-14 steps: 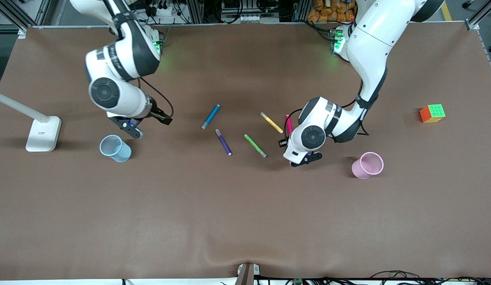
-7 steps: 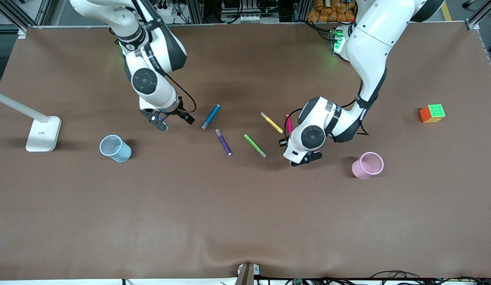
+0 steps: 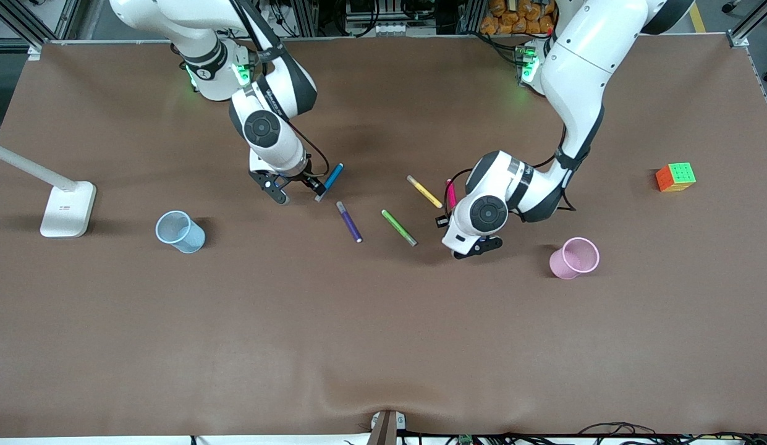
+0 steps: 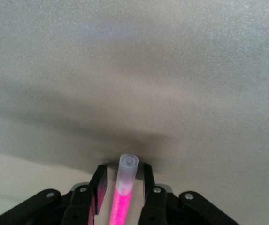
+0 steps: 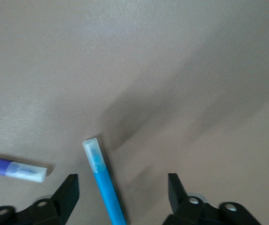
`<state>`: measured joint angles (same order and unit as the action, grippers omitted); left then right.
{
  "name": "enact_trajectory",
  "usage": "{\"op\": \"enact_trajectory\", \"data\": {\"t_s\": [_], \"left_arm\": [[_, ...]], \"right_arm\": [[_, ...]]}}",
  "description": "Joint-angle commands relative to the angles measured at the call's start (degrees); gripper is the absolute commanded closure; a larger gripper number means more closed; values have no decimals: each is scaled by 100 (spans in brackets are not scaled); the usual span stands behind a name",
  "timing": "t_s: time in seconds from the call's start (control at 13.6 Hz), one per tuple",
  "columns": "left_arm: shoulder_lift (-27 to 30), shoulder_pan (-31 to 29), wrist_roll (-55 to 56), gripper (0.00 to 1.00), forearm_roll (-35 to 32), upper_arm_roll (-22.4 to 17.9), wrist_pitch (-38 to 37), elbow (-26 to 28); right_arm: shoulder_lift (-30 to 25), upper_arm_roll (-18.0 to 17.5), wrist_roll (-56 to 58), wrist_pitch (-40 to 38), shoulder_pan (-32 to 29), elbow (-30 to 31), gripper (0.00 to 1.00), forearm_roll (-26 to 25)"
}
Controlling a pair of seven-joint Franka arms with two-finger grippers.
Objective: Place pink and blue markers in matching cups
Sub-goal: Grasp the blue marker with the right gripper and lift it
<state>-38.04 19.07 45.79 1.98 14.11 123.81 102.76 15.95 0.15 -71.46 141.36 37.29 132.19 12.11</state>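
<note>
pink marker [image 3: 450, 193] flat, mid-table (pale end clear in the wrist view) | blue marker [image 3: 331, 180] flat | blue cup [image 3: 180, 232], pink cup [image 3: 574, 258] upright, apart

pink marker [image 3: 450, 193] half hidden, purple pen [image 5: 14, 169] cropped

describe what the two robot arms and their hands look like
Both arms have glossy white shells with dark grey-black joint bands, round dark joint caps and loose black cables. Green lights glow near each base. The left hand and right hand have black two-finger jaws on black mounts with small screws.
</note>
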Motion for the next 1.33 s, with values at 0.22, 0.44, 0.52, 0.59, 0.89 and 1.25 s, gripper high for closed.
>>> {"op": "enact_trajectory", "data": {"t_s": [0.22, 0.44, 0.52, 0.59, 0.89, 1.25], "left_arm": [[95, 27, -185, 69, -4, -13, 73, 131], [95, 26, -246, 83, -4, -13, 82, 131], [104, 18, -238, 93, -4, -13, 82, 131], [104, 18, -238, 100, -4, -4, 82, 122], [183, -8, -238, 100, 4, -13, 21, 131], [639, -79, -229, 100, -4, -22, -532, 113]], "right_arm": [[364, 56, -105, 664, 243, 0, 40, 99], [470, 56, -131, 831, 288, -18, 41, 99], [531, 56, -140, 901, 322, -35, 41, 99], [584, 56, -210, 946, 358, -62, 44, 99], [716, 56, -325, 1068, 454, -123, 72, 99], [305, 160, -211, 116, 262, -254, 100, 90]]}}
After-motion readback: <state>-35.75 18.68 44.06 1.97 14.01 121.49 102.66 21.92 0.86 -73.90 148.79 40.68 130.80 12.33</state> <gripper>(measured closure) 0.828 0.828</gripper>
